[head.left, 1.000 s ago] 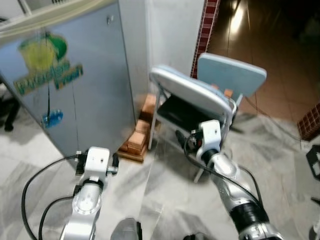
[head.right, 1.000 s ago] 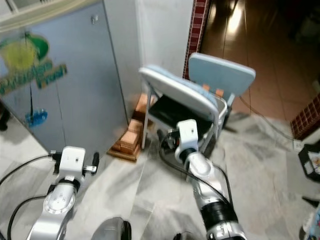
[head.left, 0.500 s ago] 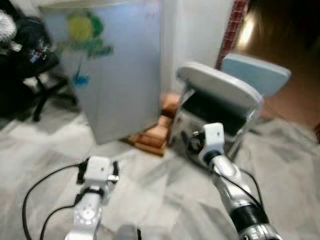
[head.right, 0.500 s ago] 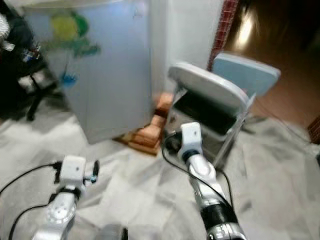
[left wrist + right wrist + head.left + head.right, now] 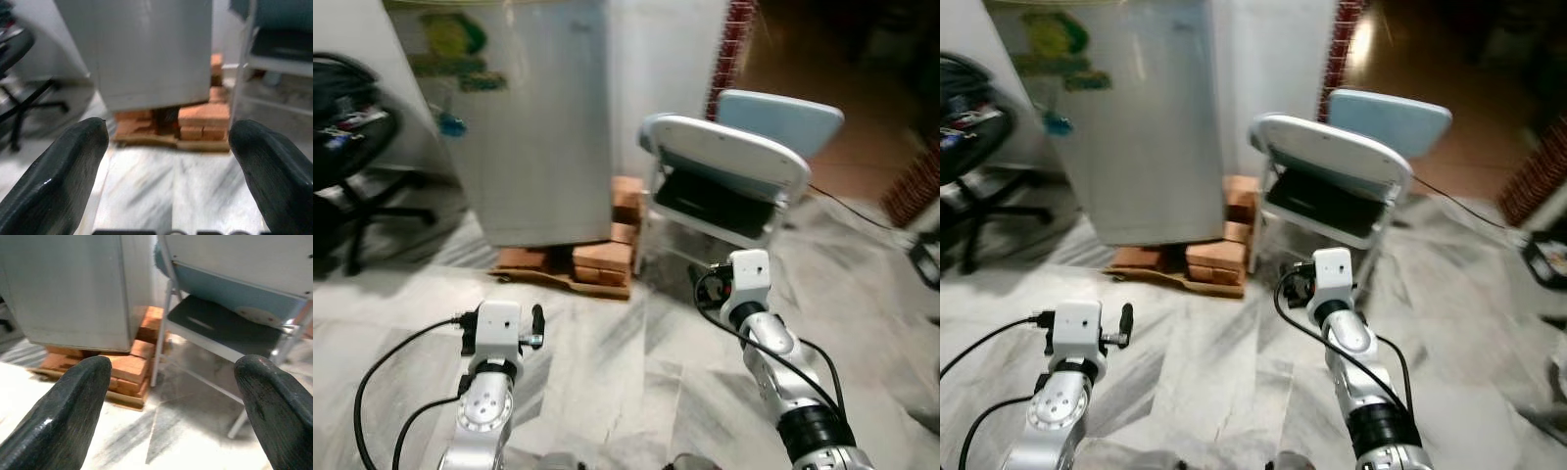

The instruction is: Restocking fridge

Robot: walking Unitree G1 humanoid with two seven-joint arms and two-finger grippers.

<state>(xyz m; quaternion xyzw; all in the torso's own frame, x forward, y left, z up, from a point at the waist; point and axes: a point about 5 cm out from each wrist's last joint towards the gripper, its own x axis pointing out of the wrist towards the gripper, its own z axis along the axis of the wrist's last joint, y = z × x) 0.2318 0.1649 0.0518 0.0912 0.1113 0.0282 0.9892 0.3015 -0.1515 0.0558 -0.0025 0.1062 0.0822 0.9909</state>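
Ahead of both grippers, one grey fridge [image 5: 533, 117] is seen standing shut on a stack of red bricks [image 5: 603, 257] laid over a flat board, well apart from the fingertips. The left gripper [image 5: 168, 161] is held low and forward over the marble floor [image 5: 626, 362], its two black fingers [image 5: 73, 161] spread wide with nothing between them; the fridge base and bricks lie straight ahead of it. The right gripper [image 5: 171, 401] is likewise extended forward with its fingers parted and empty; one folding chair [image 5: 724, 181] with a black seat is near, just beyond it. One black office chair [image 5: 352, 166] is noted beyond the left arm, beside the fridge.
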